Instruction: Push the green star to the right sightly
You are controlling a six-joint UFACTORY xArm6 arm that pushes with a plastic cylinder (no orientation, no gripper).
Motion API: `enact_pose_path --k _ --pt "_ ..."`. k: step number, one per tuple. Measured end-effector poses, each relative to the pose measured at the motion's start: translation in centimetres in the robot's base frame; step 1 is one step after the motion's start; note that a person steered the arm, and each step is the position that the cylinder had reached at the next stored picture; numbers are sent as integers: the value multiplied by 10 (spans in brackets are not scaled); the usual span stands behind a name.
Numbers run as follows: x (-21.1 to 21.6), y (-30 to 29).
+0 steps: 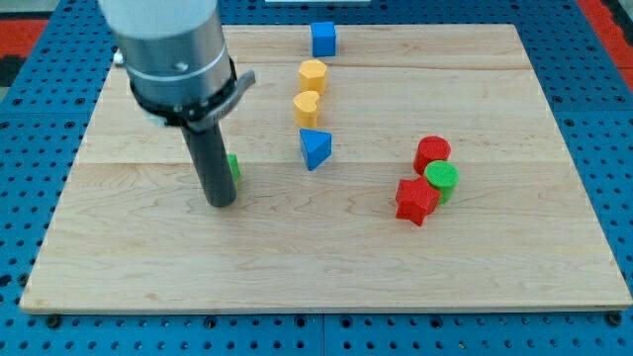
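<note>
My tip (pixel 221 203) rests on the board at the view's left, with the green star (pixel 233 166) almost wholly hidden behind the rod

There are no jaws here, just the bare rod, which holds nothing; only a sliver of the star shows at the rod's right edge, touching or just beside it. To the star's right the nearest thing is a blue triangular block (pixel 316 148), with bare wood between. I count two blue blocks, the other a cube (pixel 323 39) at the view's top; two yellow, a hexagon (pixel 313 74) and a heart-like one (pixel 307 107); two red, a cylinder (pixel 431 153) and a star (pixel 415 201), with one green cylinder (pixel 442 179) touching both. The surface is a pale wooden board (pixel 297 267) on a blue pegboard (pixel 30 326)
</note>
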State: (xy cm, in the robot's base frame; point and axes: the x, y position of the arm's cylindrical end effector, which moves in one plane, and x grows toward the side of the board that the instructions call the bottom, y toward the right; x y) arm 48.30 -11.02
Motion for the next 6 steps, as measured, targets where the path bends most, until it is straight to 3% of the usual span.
enact_pose_path --k 1,2,4,5,6 --pt "-35 9" --pt "-37 -3" --pt "-51 -100" --pt "-82 -95" --pt "-82 -58"
